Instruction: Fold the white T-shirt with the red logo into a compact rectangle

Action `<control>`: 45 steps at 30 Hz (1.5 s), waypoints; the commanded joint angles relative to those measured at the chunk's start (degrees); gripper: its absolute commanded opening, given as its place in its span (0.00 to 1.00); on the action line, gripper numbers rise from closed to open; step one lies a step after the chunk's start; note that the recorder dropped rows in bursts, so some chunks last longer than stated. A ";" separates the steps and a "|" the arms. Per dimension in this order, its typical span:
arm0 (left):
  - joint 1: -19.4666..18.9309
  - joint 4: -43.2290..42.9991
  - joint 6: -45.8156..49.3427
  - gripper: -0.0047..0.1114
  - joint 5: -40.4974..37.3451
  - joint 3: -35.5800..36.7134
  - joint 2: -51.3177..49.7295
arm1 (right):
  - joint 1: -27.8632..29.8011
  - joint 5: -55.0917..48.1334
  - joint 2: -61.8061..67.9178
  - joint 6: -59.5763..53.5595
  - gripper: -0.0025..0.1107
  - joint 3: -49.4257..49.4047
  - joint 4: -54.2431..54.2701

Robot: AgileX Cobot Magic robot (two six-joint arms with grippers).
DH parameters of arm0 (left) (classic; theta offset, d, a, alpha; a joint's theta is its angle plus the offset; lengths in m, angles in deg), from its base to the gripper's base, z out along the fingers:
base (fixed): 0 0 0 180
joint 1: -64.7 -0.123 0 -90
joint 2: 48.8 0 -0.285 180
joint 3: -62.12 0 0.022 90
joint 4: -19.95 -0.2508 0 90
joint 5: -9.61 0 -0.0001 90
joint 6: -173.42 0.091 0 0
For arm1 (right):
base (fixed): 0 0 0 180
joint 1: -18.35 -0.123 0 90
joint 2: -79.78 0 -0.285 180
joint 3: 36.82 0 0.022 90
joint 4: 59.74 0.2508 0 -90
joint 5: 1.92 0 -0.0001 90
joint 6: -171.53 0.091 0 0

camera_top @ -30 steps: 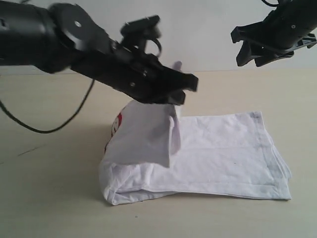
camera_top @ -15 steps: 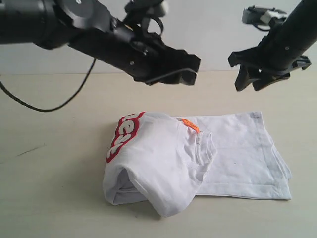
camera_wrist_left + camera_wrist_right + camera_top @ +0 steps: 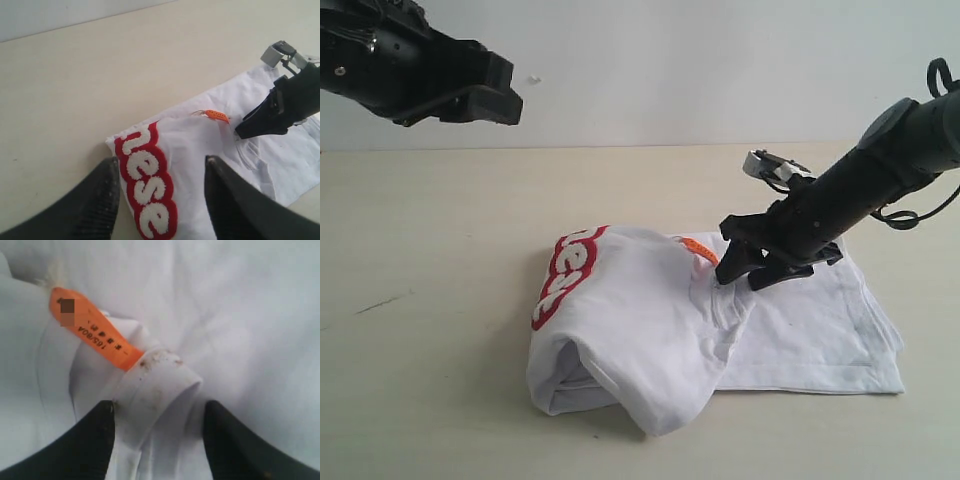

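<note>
As it lies, the white T-shirt (image 3: 640, 340) runs parallel to the table's (image 3: 420, 220) far edge. Left end effector (image 3: 161, 160) gapes empty. Right end effector (image 3: 157, 405) gapes astride the collar (image 3: 160, 375).

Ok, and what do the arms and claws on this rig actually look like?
Both arms are matte black. The left claw has broad, tapering dark fingers with a fine woven texture. The right claw is black and angular, on a round tubular right arm with a small grey block at the wrist and thin black cable looping beside it.
</note>
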 commanded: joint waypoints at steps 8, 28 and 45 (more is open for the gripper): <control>-0.09 -0.23 -0.08 0.48 0.72 0.55 1.05 | -0.17 -0.43 -2.38 -1.94 0.50 0.90 1.10; -0.09 -0.11 -0.07 0.48 -1.96 0.55 1.02 | -4.56 2.69 -1.81 5.68 0.50 0.11 -8.98; -0.09 -0.11 -0.07 0.48 -1.96 0.55 1.02 | -7.16 1.28 0.15 4.50 0.48 0.11 -6.22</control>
